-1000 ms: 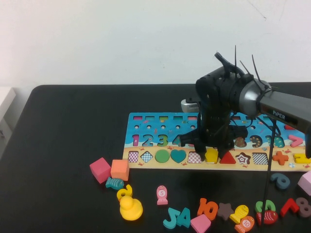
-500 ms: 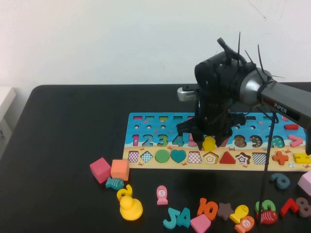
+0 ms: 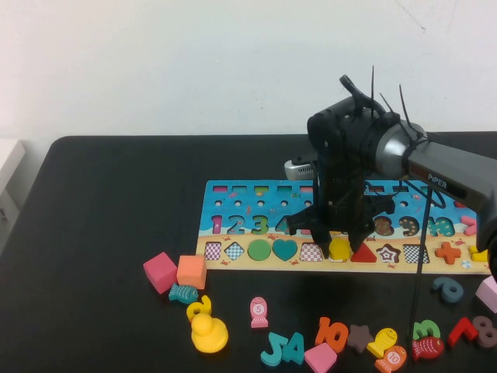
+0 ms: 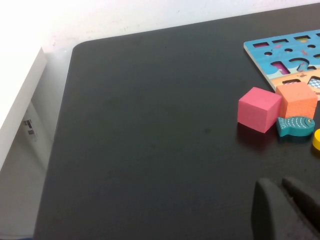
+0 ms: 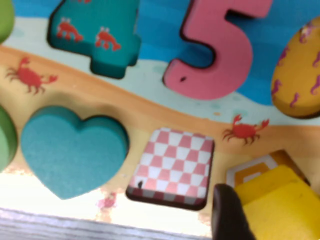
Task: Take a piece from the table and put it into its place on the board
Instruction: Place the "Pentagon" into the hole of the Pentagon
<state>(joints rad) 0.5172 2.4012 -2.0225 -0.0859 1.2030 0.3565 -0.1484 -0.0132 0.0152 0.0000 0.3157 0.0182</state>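
The yellow pentagon piece [image 3: 339, 249] sits low over its place in the board's [image 3: 233, 203] sandy shape row, between a checkered square and the red triangle. My right gripper [image 3: 339, 241] points down and is shut on it. In the right wrist view one dark finger [image 5: 227, 215] presses the piece's [image 5: 280, 207] side. A corner of the pale nested-pentagon cut-out [image 5: 250, 172] shows beside the piece. My left gripper [image 4: 282, 212] is out of the high view. It hovers shut over the black table [image 4: 150, 125], holding nothing.
A pink cube [image 3: 160, 271], an orange cube [image 3: 191, 271] and a teal fish [image 3: 183, 293] lie left of the board's front. A yellow duck [image 3: 208, 332], a pink pentagon [image 3: 320, 358] and loose numbers line the table's front edge. The teal heart [image 5: 70, 150] fills its slot.
The right gripper lifted the yellow piece off the cut-out half a second ago, baring the nested pentagon pattern. Now it has come back down with the piece over the cut-out.
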